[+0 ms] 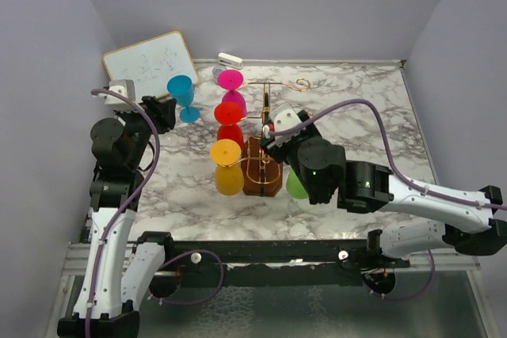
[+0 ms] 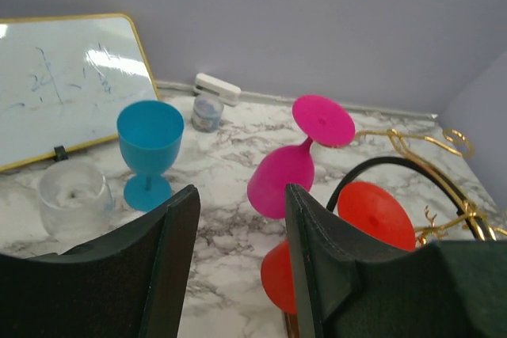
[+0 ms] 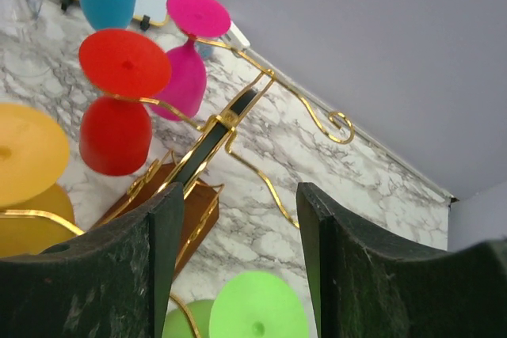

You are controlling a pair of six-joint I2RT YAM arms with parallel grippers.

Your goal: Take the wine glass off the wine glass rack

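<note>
Right end effector [image 3: 235, 223] hovers wide and empty above the green wine glass [image 3: 257, 314], which hangs on the wine glass rack [image 3: 212, 134] mid-table. Left end effector [image 2: 242, 219] is wide too. Nothing gripped yet; the lift-off looks all to do.

Your left arm [image 1: 107, 235]: white shells, black joints.
Your right arm [image 1: 420, 193]: same, with a small green light [image 1: 314, 170].
Your cables [image 1: 356, 101]: purple, one per arm.
Your right gripper [image 3: 238, 194]: black fingers [image 3: 356, 275], mottled grey.

gold wire wine glass rack [image 1: 262, 178] upright; hung inverted: pink glass [image 1: 230, 80], red glass [image 1: 230, 112], yellow glass [image 1: 225, 152], green glass [image 1: 295, 186].
</note>
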